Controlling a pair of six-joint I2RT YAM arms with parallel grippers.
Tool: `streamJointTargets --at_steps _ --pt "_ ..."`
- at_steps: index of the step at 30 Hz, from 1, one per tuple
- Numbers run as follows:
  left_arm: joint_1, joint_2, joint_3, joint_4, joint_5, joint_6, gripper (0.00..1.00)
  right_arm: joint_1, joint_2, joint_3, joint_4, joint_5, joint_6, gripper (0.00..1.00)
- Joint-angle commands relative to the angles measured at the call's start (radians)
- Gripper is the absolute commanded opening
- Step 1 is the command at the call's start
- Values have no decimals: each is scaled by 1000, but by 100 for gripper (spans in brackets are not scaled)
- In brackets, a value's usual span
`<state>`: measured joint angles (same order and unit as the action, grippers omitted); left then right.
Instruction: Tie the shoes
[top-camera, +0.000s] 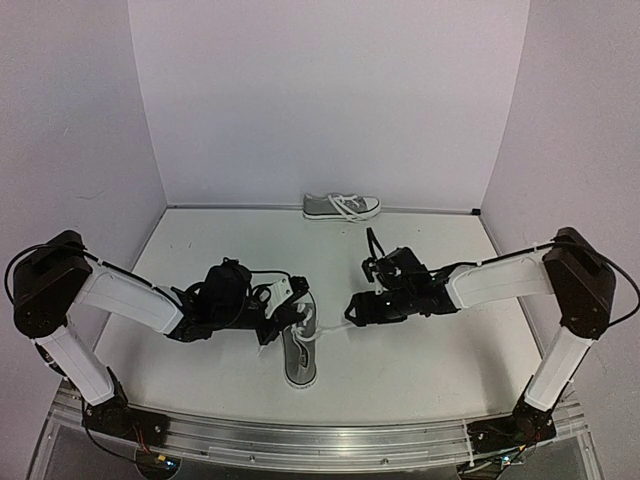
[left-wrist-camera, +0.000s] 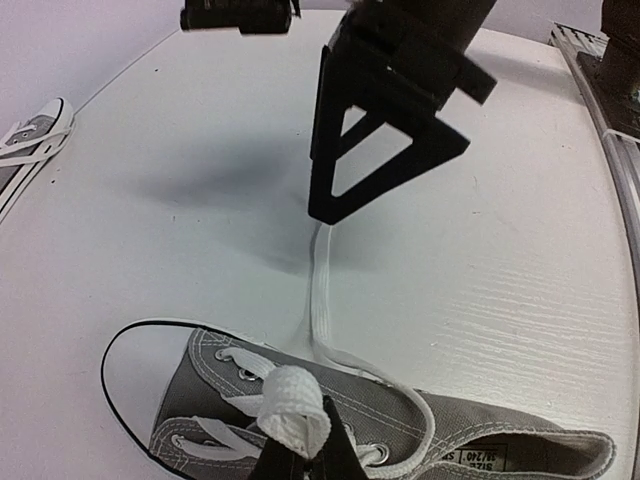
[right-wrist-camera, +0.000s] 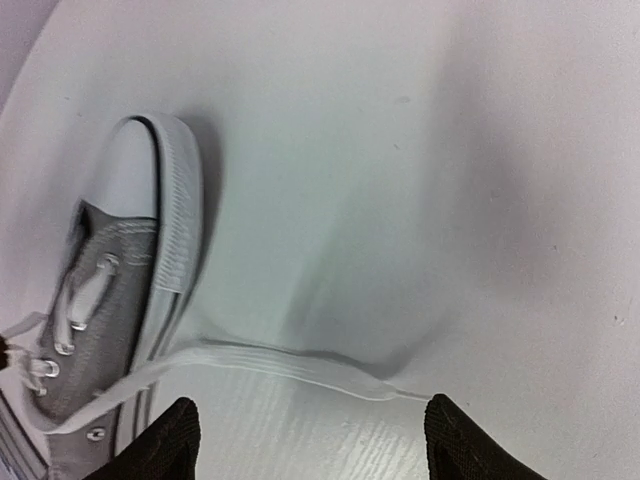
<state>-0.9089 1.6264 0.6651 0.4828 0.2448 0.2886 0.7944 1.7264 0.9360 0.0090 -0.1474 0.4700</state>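
Top external: near shoe (top-camera: 299, 350) sits mid-table betw. both arms; 2nd shoe (top-camera: 342, 207) lies at back wall, well apart. L gripper (left-wrist-camera: 305, 458) pinches a folded lace loop (left-wrist-camera: 292, 400) over the eyelets. R gripper (right-wrist-camera: 325, 445) is spread wide, free lace strand (right-wrist-camera: 290, 362) on table (top-camera: 420, 360) betw. its fingers, not held. We judge: no knot yet, 2nd shoe pending. Open room R of shoe; front rail (top-camera: 330, 440) close.

Left arm (top-camera: 125, 298), right arm (top-camera: 500, 280): white link shells, black joint housings, thin black cables looping at shoulders; right gripper (right-wrist-camera: 315, 445) fingers matte black, rounded tips
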Motion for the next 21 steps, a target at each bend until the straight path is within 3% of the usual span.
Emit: streamJointTargets --at_steps 1,5,8,11,15,17,21 --pt "-4 7 7 52 20 12 0 4 75 17 -37 89 43 73" --pt "-5 9 11 49 19 19 0 3 128 40 -33 103 37 71" --pt "-7 12 12 53 19 20 0 2 166 74 -27 93 25 62" --pt "-9 12 13 59 19 22 0 4 201 108 -23 70 7 43" --pt "-10 9 2 74 23 32 0 3 215 159 -23 33 -22 5" --pt "-10 6 -10 96 27 35 0 3 196 184 -20 26 -37 0" --pt "-11 6 -33 148 43 39 0 3 134 252 8 21 -84 0"
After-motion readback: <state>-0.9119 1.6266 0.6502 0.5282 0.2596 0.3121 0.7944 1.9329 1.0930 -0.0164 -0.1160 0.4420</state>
